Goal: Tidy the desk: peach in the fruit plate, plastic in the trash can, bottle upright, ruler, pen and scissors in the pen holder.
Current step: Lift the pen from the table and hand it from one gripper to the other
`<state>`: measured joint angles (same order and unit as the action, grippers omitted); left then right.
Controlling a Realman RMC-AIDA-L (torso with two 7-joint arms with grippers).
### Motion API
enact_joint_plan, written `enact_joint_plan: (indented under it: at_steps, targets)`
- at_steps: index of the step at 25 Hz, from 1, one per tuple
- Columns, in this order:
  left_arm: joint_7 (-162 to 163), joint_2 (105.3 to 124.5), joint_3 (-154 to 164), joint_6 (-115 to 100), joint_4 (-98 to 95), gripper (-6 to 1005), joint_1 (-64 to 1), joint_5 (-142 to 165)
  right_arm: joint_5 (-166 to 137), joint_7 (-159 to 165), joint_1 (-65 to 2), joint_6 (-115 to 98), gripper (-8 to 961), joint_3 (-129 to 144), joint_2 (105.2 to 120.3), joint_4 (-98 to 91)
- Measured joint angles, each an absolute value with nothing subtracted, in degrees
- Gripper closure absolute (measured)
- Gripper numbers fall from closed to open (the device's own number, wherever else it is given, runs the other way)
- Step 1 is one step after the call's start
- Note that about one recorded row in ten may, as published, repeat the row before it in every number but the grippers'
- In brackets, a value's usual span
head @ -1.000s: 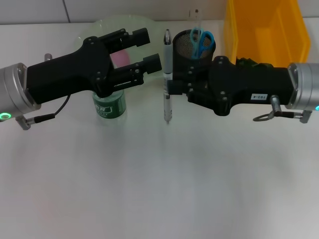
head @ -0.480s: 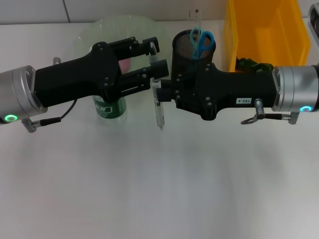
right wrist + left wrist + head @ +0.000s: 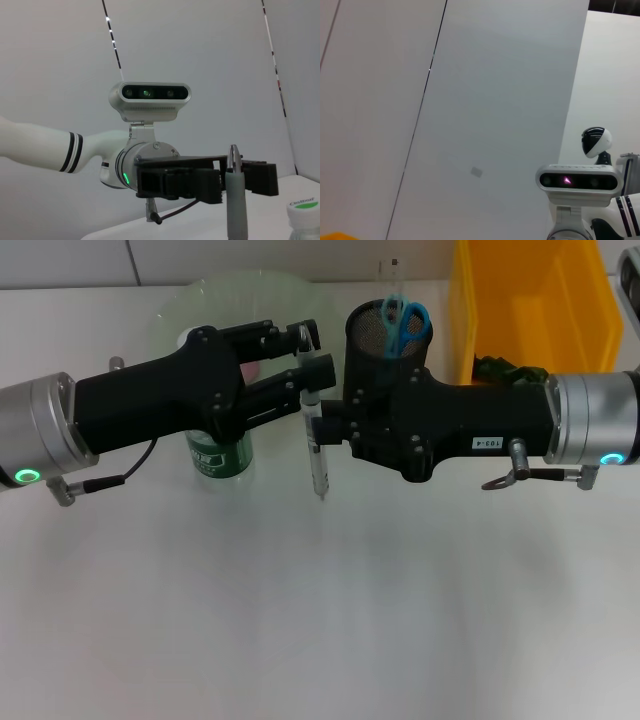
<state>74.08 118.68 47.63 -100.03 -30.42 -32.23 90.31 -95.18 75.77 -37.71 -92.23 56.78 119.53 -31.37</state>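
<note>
My right gripper [image 3: 320, 428] is shut on a grey pen [image 3: 319, 465] and holds it upright above the table. My left gripper [image 3: 312, 352] is open, its fingers on either side of the pen's upper end. The right wrist view shows the pen [image 3: 235, 200] with the left gripper [image 3: 200, 181] just behind it. The black mesh pen holder [image 3: 372, 332] holds blue scissors [image 3: 405, 316] and a clear ruler [image 3: 394, 275]. A green bottle [image 3: 218, 454] stands upright under my left arm. The glass fruit plate [image 3: 215, 295] lies behind it; a pink peach [image 3: 256, 368] shows between the fingers.
A yellow bin [image 3: 530, 295] stands at the back right, with something dark green [image 3: 497, 368] at its front edge, partly hidden by my right arm. The bottle's cap [image 3: 303, 205] shows in the right wrist view. The left wrist view shows a wall, my right arm with its camera and a corner of the yellow bin.
My right gripper has carried the pen to the left and my left gripper has moved right, so its fingers now flank the pen's top. Almost nothing moved in the last half second.
</note>
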Motion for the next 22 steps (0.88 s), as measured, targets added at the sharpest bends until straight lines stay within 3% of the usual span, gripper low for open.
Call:
enact_joint_plan:
  at_steps: [9,22]
  targets:
    - [74.26,118.57,47.64,-99.92,-30.49,660,-31.97,90.31,-95.06,75.67,-37.71,-92.33,890,56.78,119.53,-31.42]
    - [73.85,118.59,47.63,-99.93,-30.5,814,-31.81,90.2,-94.33,74.76,-37.64,-92.63,908,56.68,119.53,-31.37]
